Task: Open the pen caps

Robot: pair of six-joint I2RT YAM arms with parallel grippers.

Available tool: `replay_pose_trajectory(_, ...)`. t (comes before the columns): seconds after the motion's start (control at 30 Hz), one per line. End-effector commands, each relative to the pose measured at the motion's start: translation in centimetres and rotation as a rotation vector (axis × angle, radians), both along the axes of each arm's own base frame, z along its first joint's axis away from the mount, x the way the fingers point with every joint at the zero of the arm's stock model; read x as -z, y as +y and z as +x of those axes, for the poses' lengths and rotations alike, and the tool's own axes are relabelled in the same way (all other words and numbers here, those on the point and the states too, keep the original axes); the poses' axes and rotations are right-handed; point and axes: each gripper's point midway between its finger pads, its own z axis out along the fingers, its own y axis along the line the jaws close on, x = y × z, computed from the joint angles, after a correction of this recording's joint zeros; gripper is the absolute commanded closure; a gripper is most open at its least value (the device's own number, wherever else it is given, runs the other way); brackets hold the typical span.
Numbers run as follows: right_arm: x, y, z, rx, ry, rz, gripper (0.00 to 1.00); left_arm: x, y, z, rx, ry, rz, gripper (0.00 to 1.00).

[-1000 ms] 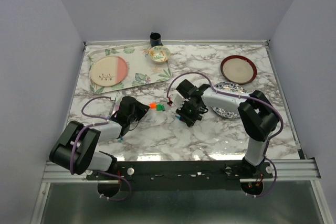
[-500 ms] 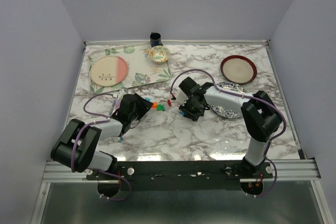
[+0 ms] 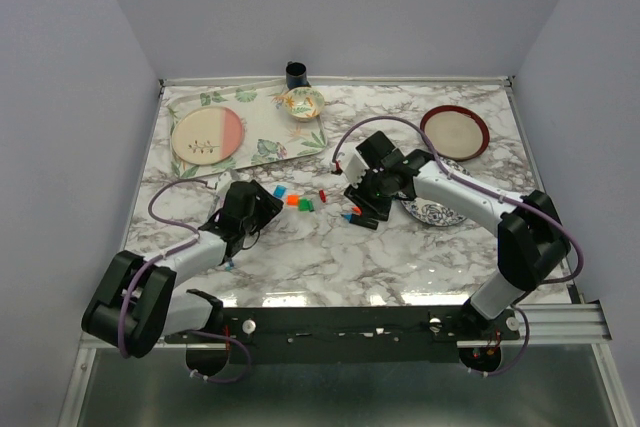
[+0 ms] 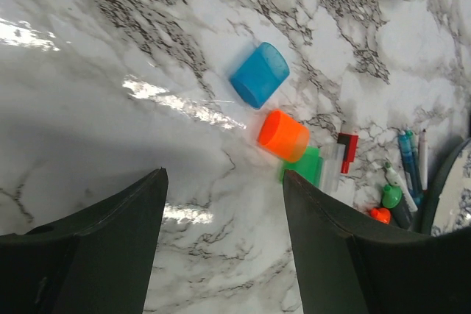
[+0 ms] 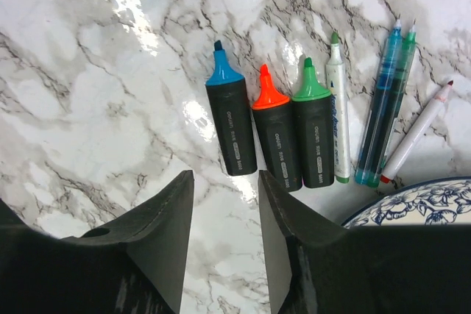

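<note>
Item: pen caps, several loose on the marble bench point(image 3: 330, 257), mid-bench, in a small cluster: blue cap point(image 4: 259, 74), orange cap point(image 4: 283, 135), green cap point(image 4: 303, 167) touching the orange one, clear caps, and red cap point(image 4: 346, 151) just right of them. Item: three black highlighters point(image 5: 276, 137), laid side by side to the right of the caps with blue, orange and green tips all bare. Item: thin pens point(image 5: 379, 115), in a row to the right of the highlighters, beside the patterned plate point(image 5: 419, 200); their tips look bare, though the far ends are too small to judge. Item: left end effector point(image 4: 222, 178), fingers apart, nothing between them, low and just left of the cap cluster. Item: right end effector point(image 5: 225, 176), fingers apart, empty, above the near ends of the highlighters. Step in hand, as judged: let go and draw clear, with most or all caps off. Handling note: lift each end effector straight up before swinging away, so that no finger brushes the row of highlighters or nudges the rounded caps, which would likely roll. Should any thin pen prove capped, hold its barrel with one arm and pull the cap along the pen's axis with the other, without twisting sideways.
</note>
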Motion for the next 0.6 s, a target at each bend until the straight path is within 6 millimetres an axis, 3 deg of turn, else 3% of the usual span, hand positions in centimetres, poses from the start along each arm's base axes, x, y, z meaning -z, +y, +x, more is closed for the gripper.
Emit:
replay_pose_trajectory(0.0, -1.7, 1.2, -0.9, -0.066, -0.003, 0.104, 0.51, -1.2, 4.4, 0.1, -0.087, 0.017, 0.232, 0.27)
replay_pose_trajectory(0.2, -2.1, 1.5, -1.3, -0.084, 0.004, 0.127, 0.5, -3.3, 8.8, -0.1, -0.168, 0.049, 0.43, 0.23)
replay_pose_trajectory(0.3, -2.5, 1.6, -1.5, -0.093, 0.003, 0.139, 0.5, -3.0, 10.2, -0.3, -0.178, 0.093, 0.469, 0.16)
replay_pose_trajectory(0.47, -2.6, 1.7, -1.7, -0.109, 0.006, 0.15, 0.47, -1.3, 12.3, 0.4, -0.178, 0.159, 0.476, 0.15)
replay_pose_trajectory(0.57, -2.6, 1.7, -1.8, -0.108, 0.008, 0.153, 0.47, -0.5, 12.4, 0.9, -0.146, 0.194, 0.484, 0.16)
